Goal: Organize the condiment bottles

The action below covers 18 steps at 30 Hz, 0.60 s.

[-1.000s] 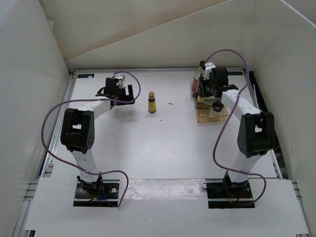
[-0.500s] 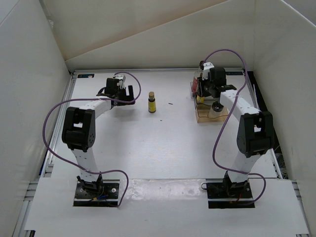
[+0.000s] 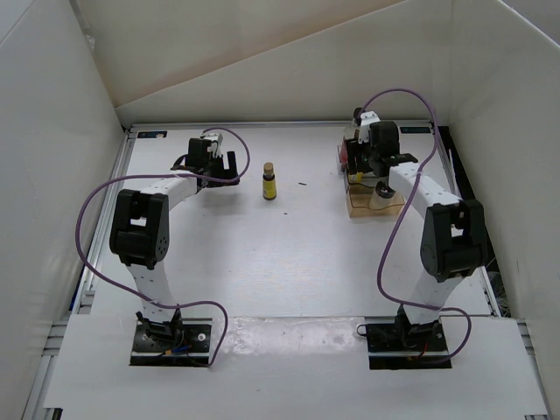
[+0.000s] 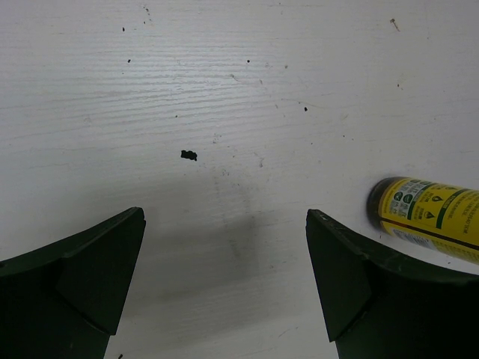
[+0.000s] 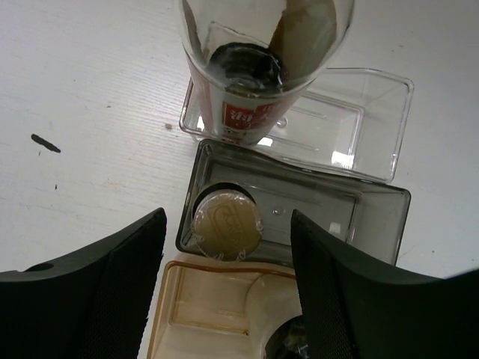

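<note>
One amber bottle with a gold cap stands alone on the table, right of my left gripper. In the left wrist view its yellow label shows just outside the right finger, and the left gripper is open over bare table. My right gripper hangs open above the tray, a finger on each side of a second gold-capped bottle standing free in the tray's grey middle compartment. The red-labelled bottle stands in the far clear compartment. A black-capped bottle sits at the near end.
White walls close in the table at the back and both sides. The tray lies near the back right corner, with the red-labelled bottle at its far end. A small dark speck lies on the table right of the lone amber bottle.
My right gripper has opened and let go of the gold-capped bottle, which now stands in the tray's middle compartment. The left arm has not moved.
</note>
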Motion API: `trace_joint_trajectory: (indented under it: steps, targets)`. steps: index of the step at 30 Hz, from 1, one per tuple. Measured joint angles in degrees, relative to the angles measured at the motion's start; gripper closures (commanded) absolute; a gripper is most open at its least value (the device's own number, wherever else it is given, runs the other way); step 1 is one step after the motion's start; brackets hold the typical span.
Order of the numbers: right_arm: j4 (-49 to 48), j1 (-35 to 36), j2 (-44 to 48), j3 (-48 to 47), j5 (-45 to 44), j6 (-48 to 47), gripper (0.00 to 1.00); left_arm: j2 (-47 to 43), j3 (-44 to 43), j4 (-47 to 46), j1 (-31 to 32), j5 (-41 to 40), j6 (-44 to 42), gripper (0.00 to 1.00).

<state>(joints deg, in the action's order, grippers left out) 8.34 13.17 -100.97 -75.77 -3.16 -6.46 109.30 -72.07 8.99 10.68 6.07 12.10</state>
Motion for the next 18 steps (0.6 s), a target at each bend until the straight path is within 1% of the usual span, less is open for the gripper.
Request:
trace_joint_trajectory:
  steps: [6, 13, 14, 18]
  targets:
    - [-0.17, 0.98, 3.32, 0.59, -3.17, -1.09, 0.3, 0.0, 0.0, 0.02, 0.04, 0.0, 0.02, 0.0]
    - [0.0, 3.08, 11.26, 0.55, -6.21, -3.28, 0.3, -1.14, 0.5, -0.13, 0.17, 0.02, 0.02, 0.0]
    - [0.07, 3.72, 12.57, 0.52, -6.67, -3.52, 0.31, -1.49, 0.66, -0.09, 0.17, 0.02, 0.02, 0.0]
    - [0.37, 8.13, 16.5, 0.15, -6.84, -3.74, 0.31, -4.79, 2.67, -0.31, 0.15, 0.02, 0.02, 0.0]
